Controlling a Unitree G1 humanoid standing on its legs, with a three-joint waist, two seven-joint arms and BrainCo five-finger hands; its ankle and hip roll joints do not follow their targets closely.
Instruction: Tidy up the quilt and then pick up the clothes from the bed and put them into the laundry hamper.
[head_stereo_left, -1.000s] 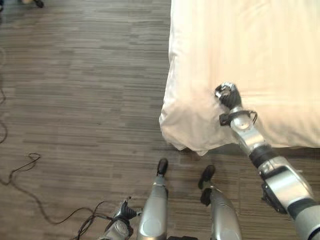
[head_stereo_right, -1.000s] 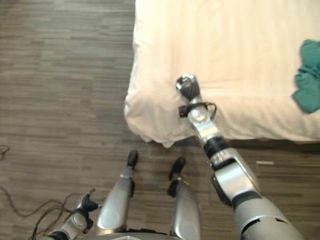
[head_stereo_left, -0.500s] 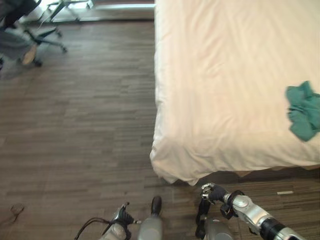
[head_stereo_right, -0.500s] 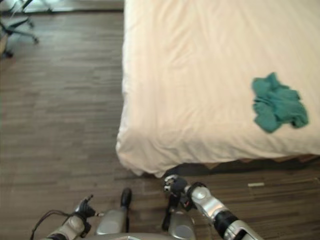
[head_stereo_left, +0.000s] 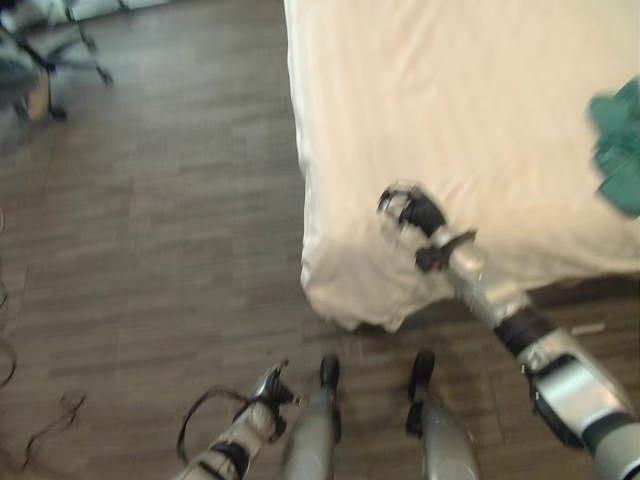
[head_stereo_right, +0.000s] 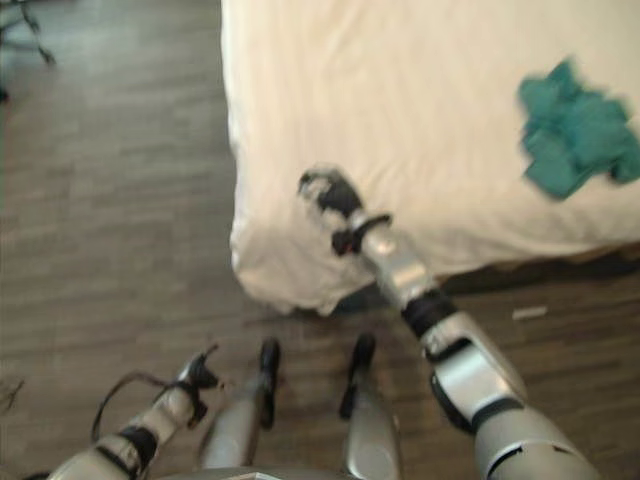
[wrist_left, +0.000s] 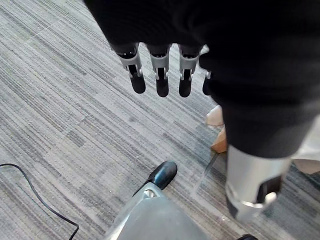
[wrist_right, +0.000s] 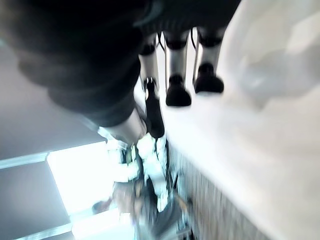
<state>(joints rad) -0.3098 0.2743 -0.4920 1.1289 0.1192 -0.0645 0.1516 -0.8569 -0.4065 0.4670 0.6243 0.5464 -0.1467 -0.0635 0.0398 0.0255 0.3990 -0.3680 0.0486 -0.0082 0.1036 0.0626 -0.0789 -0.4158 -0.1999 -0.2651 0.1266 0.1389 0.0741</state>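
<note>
The bed's cream quilt (head_stereo_left: 470, 110) lies spread flat, and its near left corner (head_stereo_right: 285, 270) hangs down toward the floor. A crumpled green garment (head_stereo_right: 575, 130) rests on the quilt at the right (head_stereo_left: 622, 150). My right hand (head_stereo_left: 408, 208) is over the quilt close to that near left corner. In the right wrist view its fingers (wrist_right: 177, 75) are nearly closed just above the white cloth (wrist_right: 270, 100), holding nothing. My left hand (head_stereo_left: 266, 388) hangs low by my side over the floor, its fingers (wrist_left: 161, 75) straight and empty.
Dark wood-plank floor (head_stereo_left: 150, 220) runs along the left of the bed. An office chair (head_stereo_left: 45, 60) stands at the far left. A small pale strip (head_stereo_right: 528, 313) lies on the floor by the bed's near edge.
My right hand has risen from below the bed's edge onto the quilt near its left corner. The camera has shifted, so the bed and the green garment sit differently in view.
</note>
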